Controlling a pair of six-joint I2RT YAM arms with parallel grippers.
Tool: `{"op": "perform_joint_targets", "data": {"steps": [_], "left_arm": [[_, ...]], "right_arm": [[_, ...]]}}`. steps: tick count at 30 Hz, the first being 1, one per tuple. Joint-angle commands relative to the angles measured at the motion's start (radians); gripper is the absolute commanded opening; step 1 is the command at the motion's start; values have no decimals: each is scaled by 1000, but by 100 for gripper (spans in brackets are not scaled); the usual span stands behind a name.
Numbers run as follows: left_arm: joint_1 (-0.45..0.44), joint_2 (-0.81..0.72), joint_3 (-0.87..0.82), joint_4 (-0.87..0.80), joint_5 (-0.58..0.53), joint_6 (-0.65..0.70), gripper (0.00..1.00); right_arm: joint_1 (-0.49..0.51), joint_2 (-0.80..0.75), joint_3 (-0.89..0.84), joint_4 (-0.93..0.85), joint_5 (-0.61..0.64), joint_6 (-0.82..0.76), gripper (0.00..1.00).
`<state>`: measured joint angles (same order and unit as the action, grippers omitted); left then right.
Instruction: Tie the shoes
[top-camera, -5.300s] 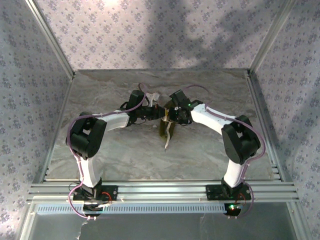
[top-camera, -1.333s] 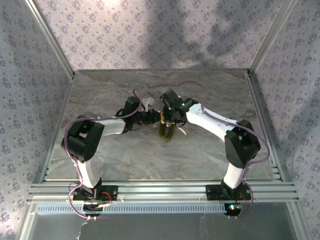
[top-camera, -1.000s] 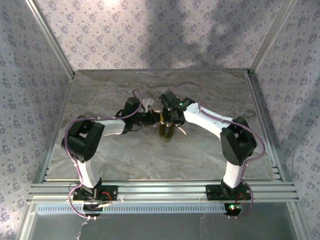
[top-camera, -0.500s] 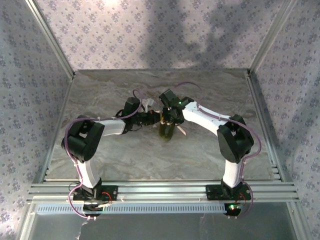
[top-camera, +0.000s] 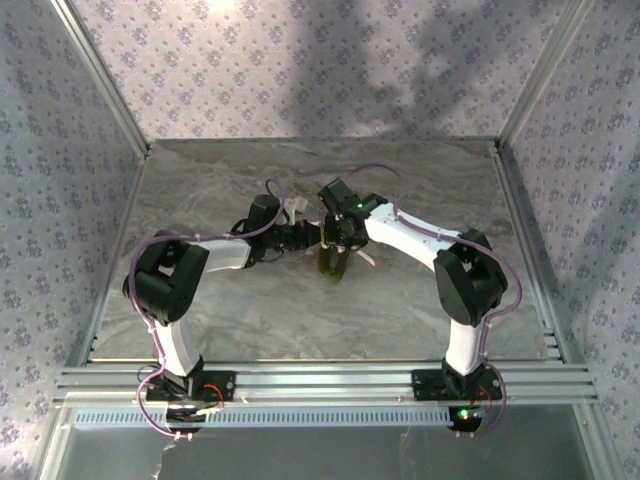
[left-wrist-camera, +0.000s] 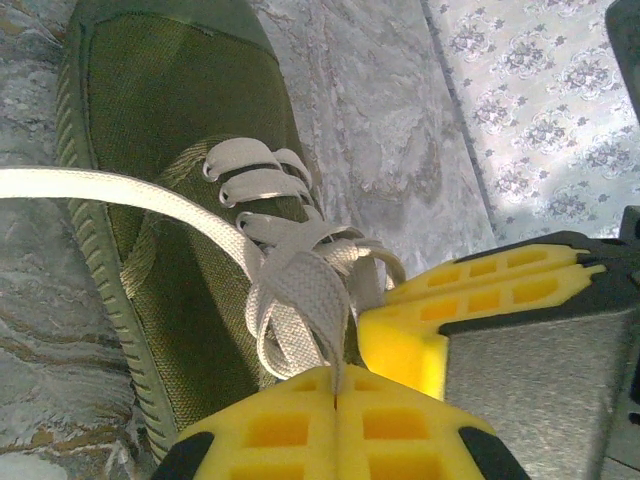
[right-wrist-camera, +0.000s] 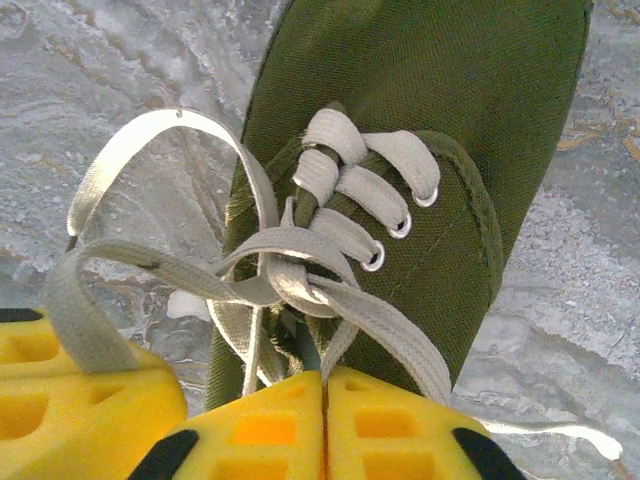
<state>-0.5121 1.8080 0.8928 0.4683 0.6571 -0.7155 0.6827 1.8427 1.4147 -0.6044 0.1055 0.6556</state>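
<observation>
While tightening of the knot (right-wrist-camera: 285, 278) was judged the step in hand, the left gripper (left-wrist-camera: 335, 385) and right gripper (right-wrist-camera: 323, 390) were clamped shut on lace (right-wrist-camera: 395, 335) strands at the throat of the shoe (top-camera: 333, 262), which was laid flat on the table (top-camera: 200, 180). Outward pulls were judged needed next.

Shoe (right-wrist-camera: 430, 130): olive-green canvas, sole the same green. 
Laces (right-wrist-camera: 350, 190): cream-white; eyelets (right-wrist-camera: 428, 197) silver. 
Fingers (right-wrist-camera: 260, 430): bright yellow, black behind. 
Tabletop (top-camera: 230, 310): grey, marbled, pale veining. 
Walls (top-camera: 300, 70): lilac, small repeated floral print. 
Cables (top-camera: 375, 168): purple.
</observation>
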Motion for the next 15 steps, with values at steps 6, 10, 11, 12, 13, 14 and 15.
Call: {"op": "perform_joint_targets", "data": {"steps": [6, 10, 11, 12, 13, 14, 15], "left_arm": [[33, -36, 14, -27, -27, 3, 0], [42, -35, 41, -62, -25, 12, 0], [44, -34, 50, -76, -27, 17, 0], [44, -33, 56, -81, -27, 17, 0], [46, -32, 58, -83, -28, 17, 0], [48, -33, 59, -82, -28, 16, 0], [50, -33, 59, -82, -28, 15, 0]], "right_arm": [[-32, -170, -105, 108, -88, -85, 0], [-59, -220, -161, 128, -132, -108, 0], [-68, -231, -178, 140, -146, -114, 0], [-77, -240, -194, 145, -155, -120, 0], [-84, -248, -206, 149, -160, -122, 0], [-96, -254, -214, 151, -164, -122, 0], [-107, -260, -244, 152, -166, -118, 0]]}}
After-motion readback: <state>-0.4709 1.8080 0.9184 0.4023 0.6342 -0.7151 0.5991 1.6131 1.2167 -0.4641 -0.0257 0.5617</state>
